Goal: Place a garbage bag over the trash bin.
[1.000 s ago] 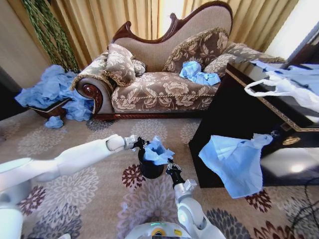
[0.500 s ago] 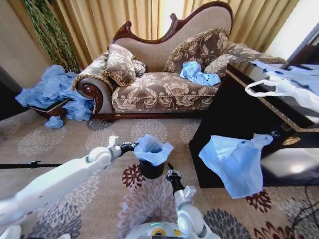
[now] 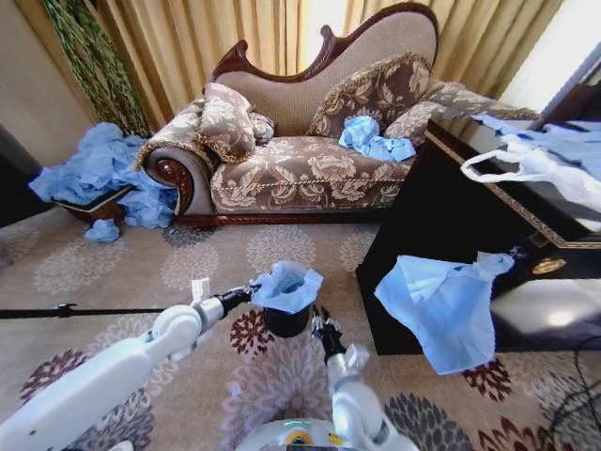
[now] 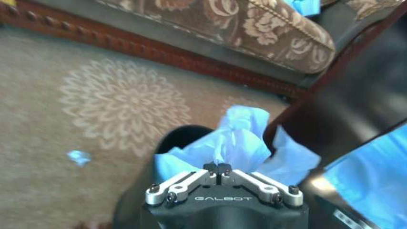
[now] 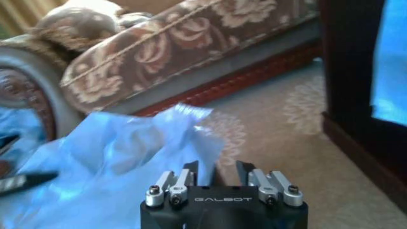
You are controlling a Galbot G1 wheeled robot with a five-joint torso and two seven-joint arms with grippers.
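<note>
Thin crinkled light-blue plastic garbage bag (image 3: 286, 285) draped on small black cylindrical trash bin (image 3: 284, 321).
L gripper (image 4: 218, 166) pinched on bag edge; R gripper (image 5: 217, 167) fingers apart. Floppy, slippery: grip the hem.

Head view high; both wrist views close on shared garbage bag (image 3: 286, 286).

The word "GALBOT" stands in pale capitals on the black body of my left pincer (image 4: 220, 168), and again on that of my right pincer (image 5: 217, 170). I read no other lettering.
</note>
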